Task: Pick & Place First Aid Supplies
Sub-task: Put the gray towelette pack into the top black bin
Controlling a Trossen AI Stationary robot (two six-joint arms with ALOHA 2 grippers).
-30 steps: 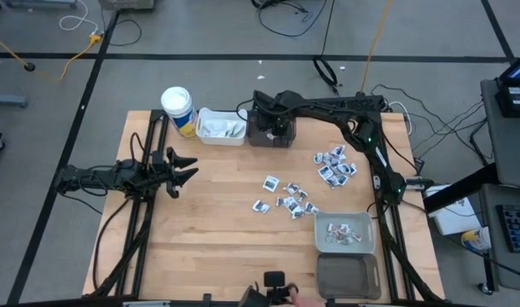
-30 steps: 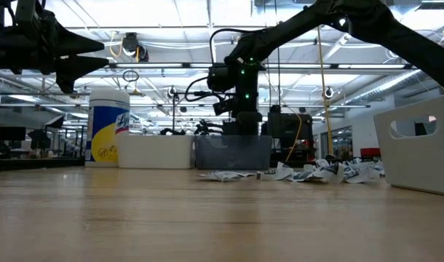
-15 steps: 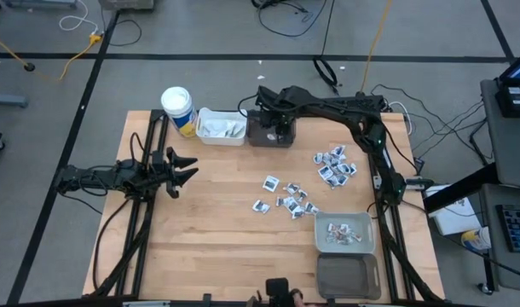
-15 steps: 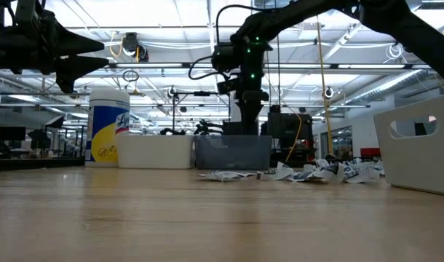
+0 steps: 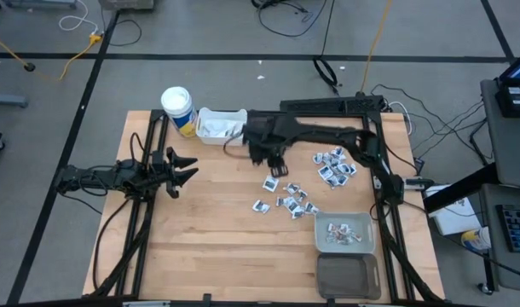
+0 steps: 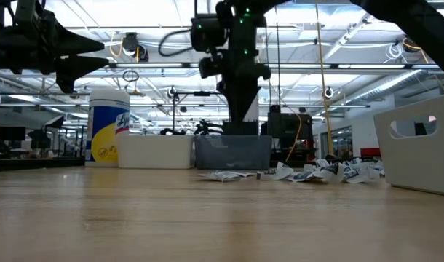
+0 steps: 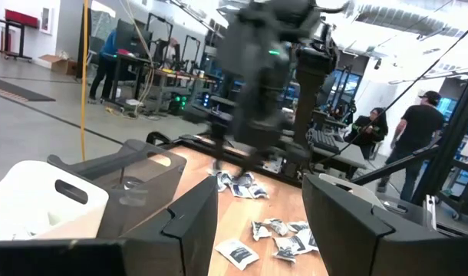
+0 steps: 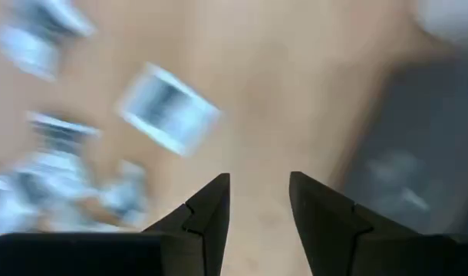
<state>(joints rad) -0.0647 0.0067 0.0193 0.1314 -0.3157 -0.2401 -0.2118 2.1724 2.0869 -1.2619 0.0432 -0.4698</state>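
The right tool [image 5: 275,164] hangs above the bench [image 5: 200,230], just beside the dark bin [image 5: 268,134] and close to a square packet [image 5: 271,182]; its fingers stand apart with nothing between them. The first aid supplies [image 5: 332,165] lie scattered on the right half of the bench, and a few rest already in the grey bin [image 5: 345,233]. The step in hand is probably the approach to the next packet. To do it well, the tool should come straight down over one single packet with its fingers on both sides of it, so that no neighbour is caught. The left tool [image 5: 182,168] waits at the left side, its fingers apart and empty. The right wrist view shows the square packet under the fingers, although blurred; the low view shows packets in front of the bins.
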